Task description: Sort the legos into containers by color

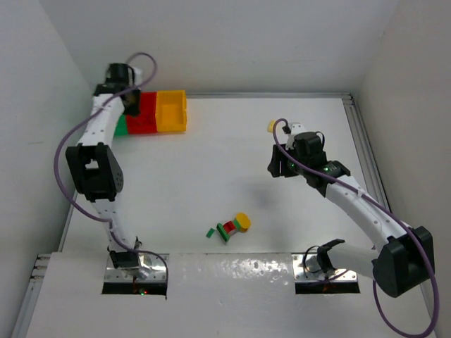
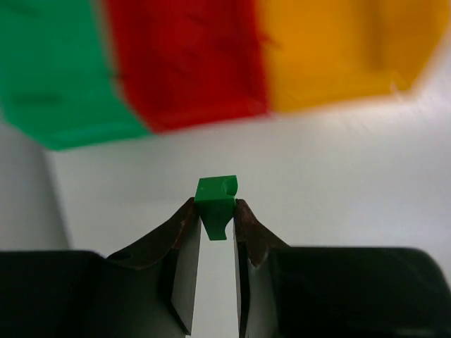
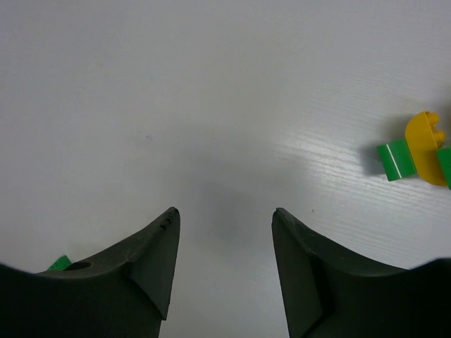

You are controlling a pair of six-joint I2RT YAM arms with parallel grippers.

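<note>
The left end effector [image 2: 214, 211] is clamped on a green brick [image 2: 216, 191] (just short of the bins [image 2: 190, 63]); the right end effector [image 3: 225, 215] stands apart above the desk [image 3: 211, 84]; other bricks [image 1: 230, 227] lie mid-desk.

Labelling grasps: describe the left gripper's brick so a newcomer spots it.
Far left stands a row of green, red and yellow bins, the left gripper close by. Pinched in its jaws is a small green lego, the only brick being held.
</note>
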